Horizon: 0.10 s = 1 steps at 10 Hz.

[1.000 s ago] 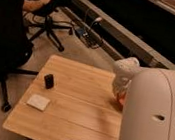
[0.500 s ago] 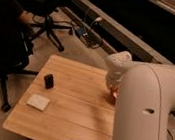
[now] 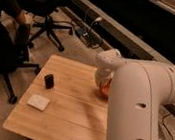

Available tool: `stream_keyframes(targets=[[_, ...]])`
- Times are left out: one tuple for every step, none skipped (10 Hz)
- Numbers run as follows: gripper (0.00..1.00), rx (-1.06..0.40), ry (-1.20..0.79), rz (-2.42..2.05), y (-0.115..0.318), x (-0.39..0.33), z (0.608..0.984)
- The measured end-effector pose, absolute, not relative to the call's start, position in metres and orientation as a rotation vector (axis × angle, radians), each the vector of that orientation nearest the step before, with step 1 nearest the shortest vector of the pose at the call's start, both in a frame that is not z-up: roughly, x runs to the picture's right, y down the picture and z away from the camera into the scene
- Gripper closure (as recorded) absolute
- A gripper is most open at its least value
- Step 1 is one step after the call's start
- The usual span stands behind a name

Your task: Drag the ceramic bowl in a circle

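Peeking past the white arm, the orange-red ceramic bowl (image 3: 103, 90) lies under the gripper (image 3: 102, 81), mostly hidden.

1. The arm (image 3: 140, 109) now fills more of the right side of the view than a second ago, covering more of the table (image 3: 69, 107).
2. The gripper (image 3: 103, 80), at the table's far right edge, sits further left in the view than before, over the bowl (image 3: 103, 90).
3. About as much of the bowl shows now as before; only an orange sliver remains beside the arm.
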<state>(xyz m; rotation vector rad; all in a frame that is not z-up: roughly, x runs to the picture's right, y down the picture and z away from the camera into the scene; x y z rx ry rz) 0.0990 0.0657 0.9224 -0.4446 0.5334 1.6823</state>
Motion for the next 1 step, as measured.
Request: stream_keyframes(targets=[[1.0,-0.46,0.527,1.674,0.0672,0.0913,0.9229]])
